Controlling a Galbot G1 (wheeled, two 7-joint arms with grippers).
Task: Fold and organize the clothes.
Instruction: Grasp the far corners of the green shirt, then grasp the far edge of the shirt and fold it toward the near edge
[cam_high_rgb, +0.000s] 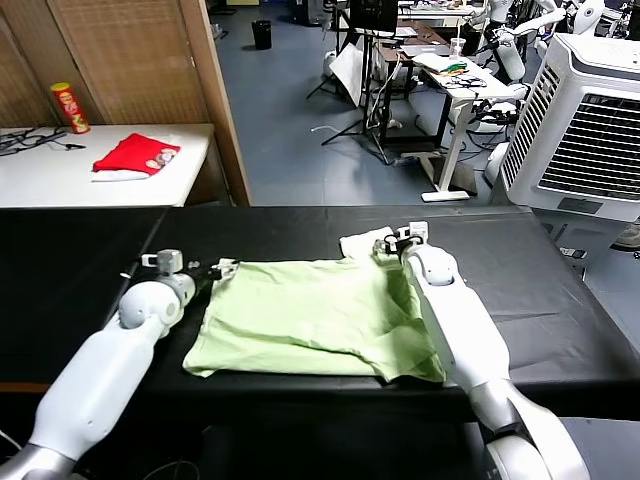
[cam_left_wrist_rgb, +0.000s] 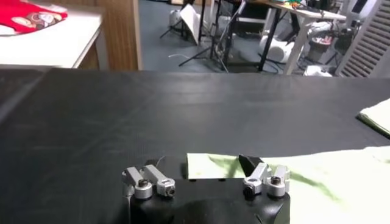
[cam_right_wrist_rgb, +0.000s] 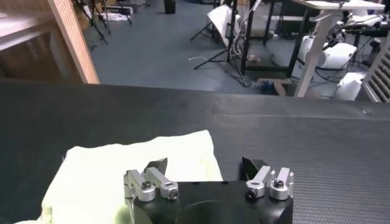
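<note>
You see pale green T-shirt (cam_high_rgb: 310, 320) lying flat on black table (cam_high_rgb: 80, 260), mid-front, wrinkled, one sleeve toward far right. Left gripper (cam_left_wrist_rgb: 207, 179) low at shirt's left far corner, jaws spread, nothing pinched. Right gripper (cam_right_wrist_rgb: 207, 176) over sleeve at shirt's right far corner, jaws spread. Red garment (cam_high_rgb: 135, 155) on white side table, well apart.

T-shirt (cam_high_rgb: 310, 318): soft pale-green cotton cloth, matt, showing creases, lying centre of the head view. Table (cam_high_rgb: 80, 250): showing a black matt covering with fine woven texture. Left gripper (cam_left_wrist_rgb: 207, 182) and right gripper (cam_right_wrist_rgb: 207, 182): showing bright metal fingers on black matt bodies. Arm shells (cam_high_rgb: 110, 360): gleaming smooth white plastic. Partition (cam_high_rgb: 140, 60), upper left: showing woven cane framed in wood.
</note>
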